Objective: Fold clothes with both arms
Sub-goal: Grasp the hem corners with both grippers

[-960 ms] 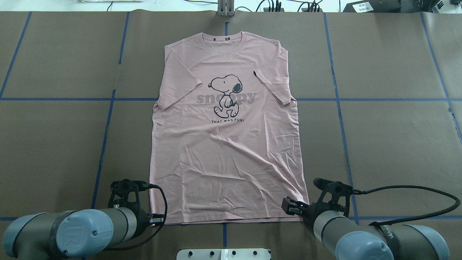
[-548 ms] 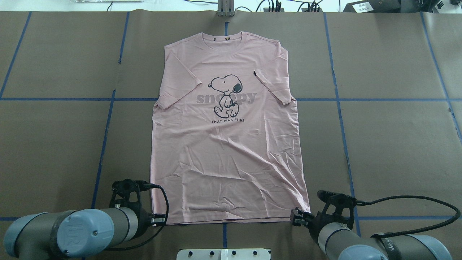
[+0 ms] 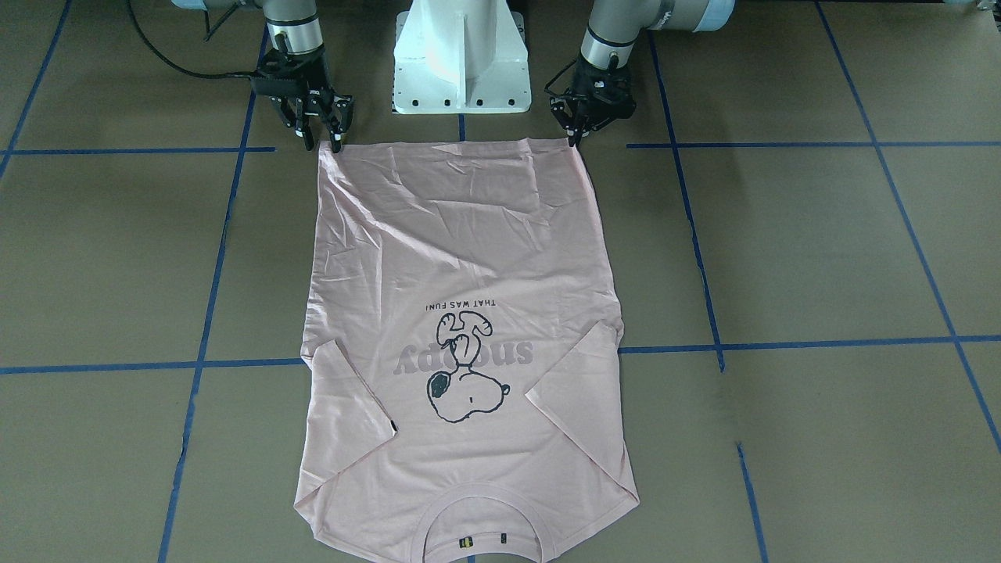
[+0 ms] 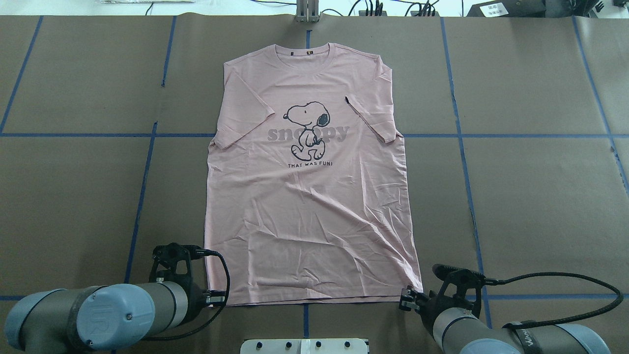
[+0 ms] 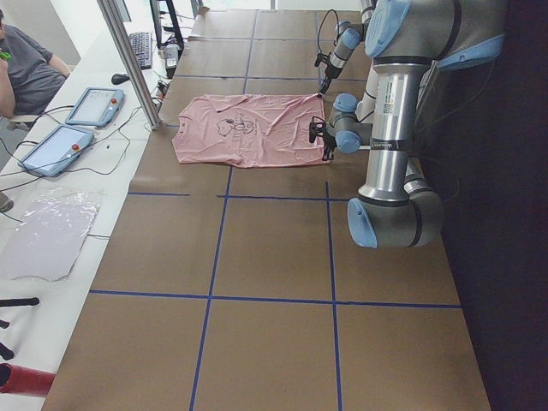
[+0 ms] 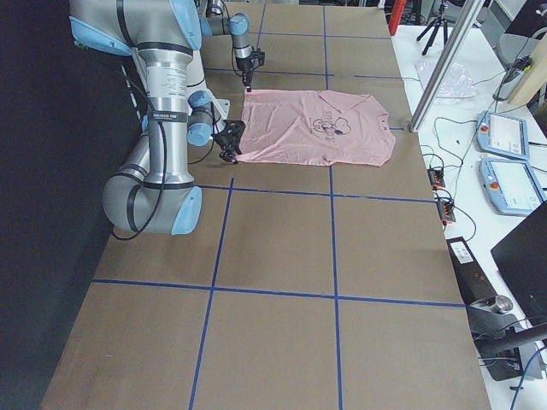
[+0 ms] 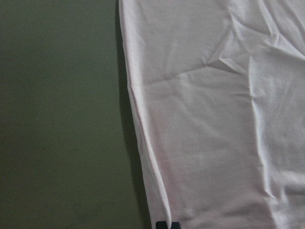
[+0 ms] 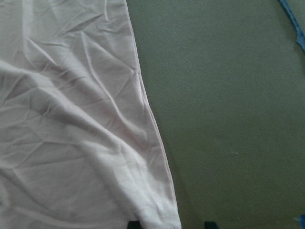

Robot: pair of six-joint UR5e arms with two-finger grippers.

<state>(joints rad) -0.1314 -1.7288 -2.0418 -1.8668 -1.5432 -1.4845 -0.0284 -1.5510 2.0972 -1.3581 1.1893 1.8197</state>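
The pale pink T-shirt (image 4: 309,206) lies flat and face up on the brown table, collar far from me and hem near. My left gripper (image 3: 576,139) is down at the hem's left corner (image 4: 216,297). In the left wrist view its fingertips (image 7: 162,224) are pinched together on the hem edge of the T-shirt (image 7: 214,119). My right gripper (image 3: 321,145) stands open at the hem's right corner (image 4: 405,297). The right wrist view has the corner of the T-shirt (image 8: 71,119) lying between its spread fingertips (image 8: 133,223).
The white pedestal base (image 3: 461,55) stands just behind the hem between both arms. Blue tape lines (image 4: 142,187) cross the brown table. A metal post (image 4: 307,10) stands beyond the collar. A seated person (image 5: 21,60) and tablets (image 5: 94,104) are past the far edge.
My right gripper has drawn back toward me and slightly right, from over the hem to its right corner. The left arm and the shirt have not moved.
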